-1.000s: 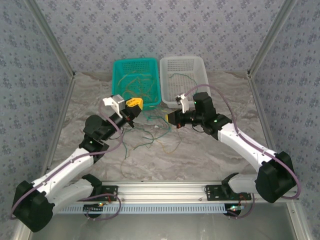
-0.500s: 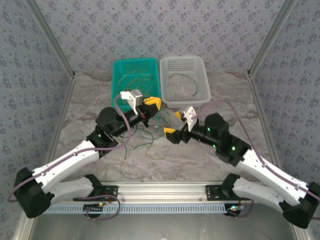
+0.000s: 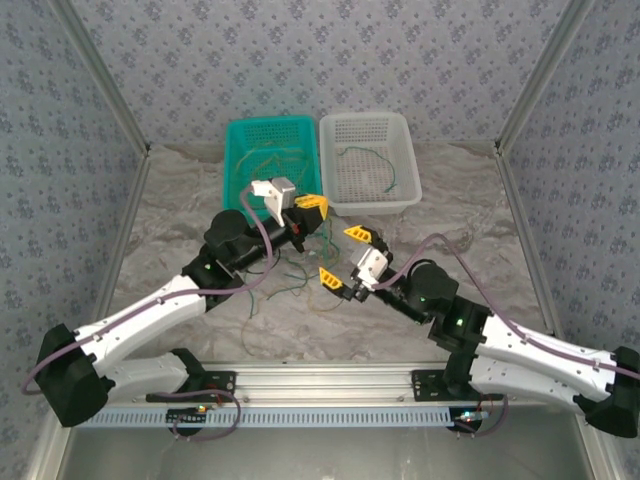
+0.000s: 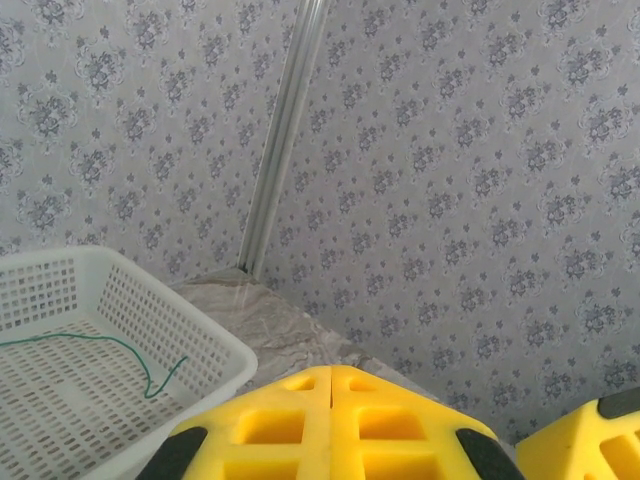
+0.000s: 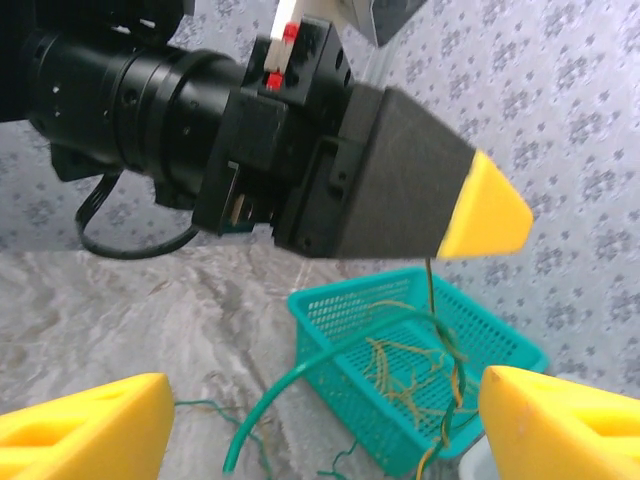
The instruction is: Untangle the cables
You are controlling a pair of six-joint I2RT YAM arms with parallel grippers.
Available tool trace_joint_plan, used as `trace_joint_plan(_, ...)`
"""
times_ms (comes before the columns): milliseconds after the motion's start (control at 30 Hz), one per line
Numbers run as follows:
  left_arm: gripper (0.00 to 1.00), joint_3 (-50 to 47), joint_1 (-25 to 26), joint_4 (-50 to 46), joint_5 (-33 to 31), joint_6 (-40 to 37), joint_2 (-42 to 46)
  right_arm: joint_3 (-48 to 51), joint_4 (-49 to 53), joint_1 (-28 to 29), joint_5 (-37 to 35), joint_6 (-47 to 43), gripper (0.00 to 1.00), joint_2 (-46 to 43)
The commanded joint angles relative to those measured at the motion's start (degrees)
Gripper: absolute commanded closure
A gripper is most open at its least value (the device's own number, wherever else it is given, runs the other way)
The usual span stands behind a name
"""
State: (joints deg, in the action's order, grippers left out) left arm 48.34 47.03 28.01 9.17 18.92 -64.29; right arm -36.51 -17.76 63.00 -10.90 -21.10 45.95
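The left gripper (image 3: 310,204) was closed near the centre of the frame, above the near edge of the teal basket (image 3: 236,140), and thin cables (image 5: 440,340) hung from its tip. The right gripper (image 3: 343,255), just below it, was wide open and held nothing. More cables lay in the teal basket and on the table (image 3: 180,200), and one green cable lay in the white basket (image 3: 402,135).

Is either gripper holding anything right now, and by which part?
The left gripper pinches the cables in its closed tips, with strands hanging below. The right gripper is open, holding nothing.
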Motion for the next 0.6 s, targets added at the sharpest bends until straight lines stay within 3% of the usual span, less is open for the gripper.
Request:
trace_joint_plan(0,1.00,2.6,0.4,1.7,0.3,0.9,0.0,0.2,-9.6,1.2,-5.2,-7.2,0.18,3.0)
trace_joint_plan(167,1.00,2.5,0.4,1.9,0.7,1.0,0.0,-0.6,-14.8,1.3,-7.3,-13.5,0.18,8.7)
trace_joint_plan(567,1.00,1.4,0.5,3.2,1.3,1.6,0.4,-0.7,-26.0,0.1,-11.2,-17.2,0.19,15.5)
